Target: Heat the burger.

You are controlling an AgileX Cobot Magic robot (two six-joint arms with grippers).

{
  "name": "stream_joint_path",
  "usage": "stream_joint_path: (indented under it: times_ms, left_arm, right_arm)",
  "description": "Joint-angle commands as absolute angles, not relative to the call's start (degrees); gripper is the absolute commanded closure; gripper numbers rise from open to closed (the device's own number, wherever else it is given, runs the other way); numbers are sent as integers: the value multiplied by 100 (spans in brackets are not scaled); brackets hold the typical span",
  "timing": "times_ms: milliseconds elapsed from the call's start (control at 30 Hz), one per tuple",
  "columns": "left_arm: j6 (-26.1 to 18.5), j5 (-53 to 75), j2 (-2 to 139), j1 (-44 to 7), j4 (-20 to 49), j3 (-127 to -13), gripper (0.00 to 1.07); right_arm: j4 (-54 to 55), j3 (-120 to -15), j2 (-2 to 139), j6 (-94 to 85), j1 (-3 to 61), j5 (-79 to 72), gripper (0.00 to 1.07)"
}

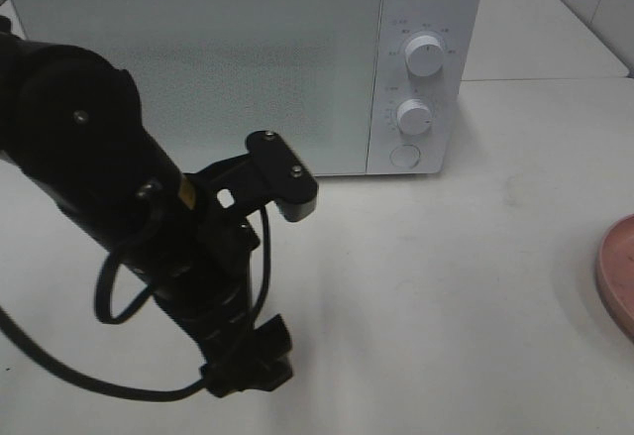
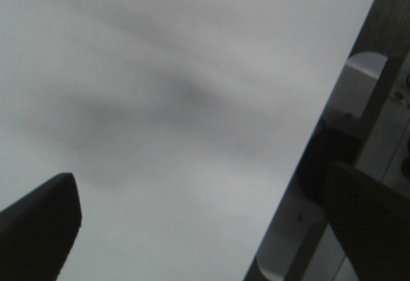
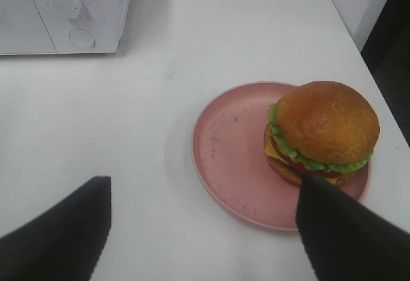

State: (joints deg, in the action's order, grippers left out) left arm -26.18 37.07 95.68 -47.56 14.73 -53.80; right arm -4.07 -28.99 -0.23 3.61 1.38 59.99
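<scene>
The burger [image 3: 323,130], with a golden-brown bun, lettuce, cheese and tomato, sits on the right side of a round pink plate [image 3: 230,146] in the right wrist view. It is out of the exterior view, where only the plate's rim [image 1: 619,267] shows at the right edge. My right gripper [image 3: 202,242] is open and empty, a little short of the plate, with one finger [image 3: 346,236] close to the burger. My left gripper [image 2: 205,230] is open and empty over blurred bare table. Its arm [image 1: 168,227] fills the left foreground of the exterior view.
A white microwave [image 1: 248,58] stands at the back of the table with its door shut and two knobs [image 1: 424,55] on the right; it also shows in the right wrist view [image 3: 64,6]. A metal frame [image 2: 365,121] lies beside the left gripper.
</scene>
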Motion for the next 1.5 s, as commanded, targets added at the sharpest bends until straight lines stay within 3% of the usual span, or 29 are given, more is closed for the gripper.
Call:
stream_joint_path:
  times_ms: [33,67,133,167,233,300,333,400,433,467,500,533,700,933,1500]
  left_arm:
    - [-2028,4269,9333,-4618,1026,-5351,9]
    - [-1616,4566,9116,-4377,785,-5351,9]
    - [-1461,4681,9030,-4257,722,-5351,9]
    - [-1163,5013,8795,-3890,699,-5351,9]
    - [-1140,5185,8686,-3684,699,-5351,9]
    - [-1117,5518,8377,-3025,808,-5351,9]
    - [-1117,5518,8377,-3025,808,-5351,9]
    - [-963,5581,8067,-2275,1003,-5351,9]
    - [-963,5581,8067,-2275,1003,-5351,9]
    - [-768,5707,7872,-1736,980,-5351,9]
    - [-768,5707,7872,-1736,980,-5351,9]
    - [-533,5833,7706,-1261,911,-5351,9]
    - [-229,6262,7311,-470,837,-5351,9]
    - [-235,6623,6606,-372,596,-5128,9]
    - [-235,6085,3982,-372,544,-3002,9]
  right_arm:
    - [-395,-2905,-183,298,109,5947,31]
    - [-395,-2905,-178,298,109,5947,31]
    - [-395,-2905,-183,304,109,5947,31]
    - [-395,-2905,-183,304,109,5947,31]
    - [-395,-2905,-183,304,109,5947,31]
    - [-395,-2905,-183,304,109,5947,31]
    - [-395,-2905,-183,304,109,5947,31]
    - [-395,-2905,-183,304,109,5947,31]
    - [-395,-2905,-183,304,109,5947,31]
    - [-395,-2905,-183,304,109,5947,31]
    - [-395,-2905,-183,304,109,5947,31]
    - [-395,-2905,-183,304,109,5947,31]
    - [-395,-2905,-183,304,109,5947,31]
    - [-395,-2905,-183,304,109,5947,31]
    - [-395,-2905,-183,304,109,5947,31]
